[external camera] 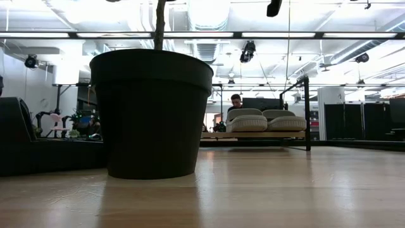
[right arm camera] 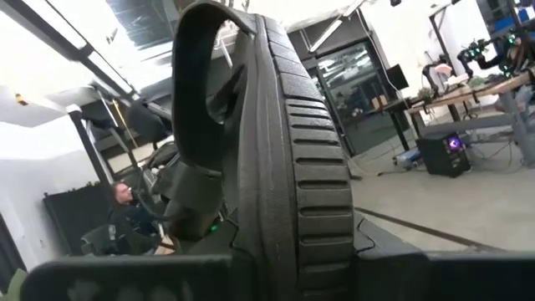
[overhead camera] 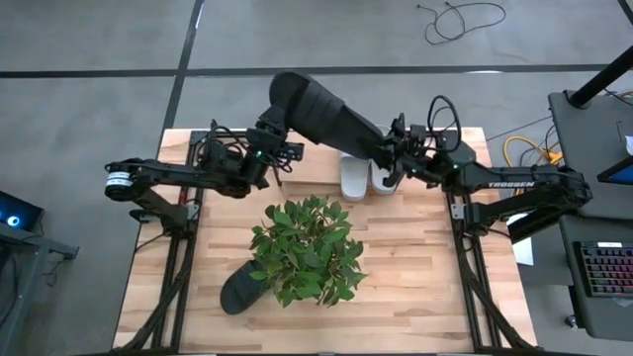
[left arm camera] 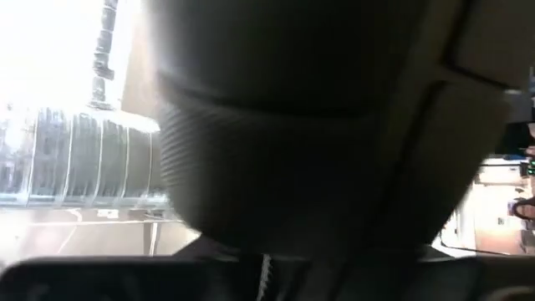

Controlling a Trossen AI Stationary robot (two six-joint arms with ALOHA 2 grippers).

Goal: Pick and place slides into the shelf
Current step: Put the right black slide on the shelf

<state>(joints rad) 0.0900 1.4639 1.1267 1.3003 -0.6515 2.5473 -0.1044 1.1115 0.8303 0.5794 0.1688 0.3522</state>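
Ribbed-soled black slide [overhead camera: 321, 111] between both grippers

It was a robotics lab: bare concrete floor [overhead camera: 89, 40], loose cables [overhead camera: 463, 20] at one o'clock, exposed ceiling ducts [external camera: 209, 16], a keyboard [overhead camera: 605, 272] at four o'clock.
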